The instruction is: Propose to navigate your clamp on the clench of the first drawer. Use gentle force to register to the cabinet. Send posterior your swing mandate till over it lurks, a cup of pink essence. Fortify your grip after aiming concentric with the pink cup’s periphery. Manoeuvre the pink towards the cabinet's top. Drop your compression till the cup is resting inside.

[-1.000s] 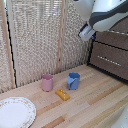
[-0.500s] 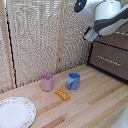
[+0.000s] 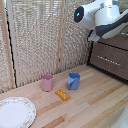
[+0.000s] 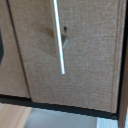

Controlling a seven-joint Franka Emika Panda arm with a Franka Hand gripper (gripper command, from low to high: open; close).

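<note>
The pink cup [image 3: 47,82] stands upright on the wooden table, next to a blue cup [image 3: 73,80]. The cabinet [image 3: 112,67] is at the exterior view's right, and one drawer front with a silver bar [image 3: 107,60] shows below the arm. The white arm [image 3: 102,17] hangs over the cabinet's near corner and hides the front above. Its dark hand [image 3: 92,36] is high above and to the right of the cups, and the fingers do not show. The wrist view shows a brown drawer front [image 4: 90,55] close up with its silver bar handle [image 4: 59,37]. I cannot tell which drawer it is.
A small orange block [image 3: 62,94] lies in front of the cups. A white plate [image 3: 15,112] sits at the table's near left corner. A bamboo blind [image 3: 40,40] closes the back. In the wrist view, pale wood [image 4: 12,117] shows past the drawer's edge.
The arm's upper body has moved down a little in the exterior view. The hand stays by the cabinet corner. Cups, block and plate have not moved.
</note>
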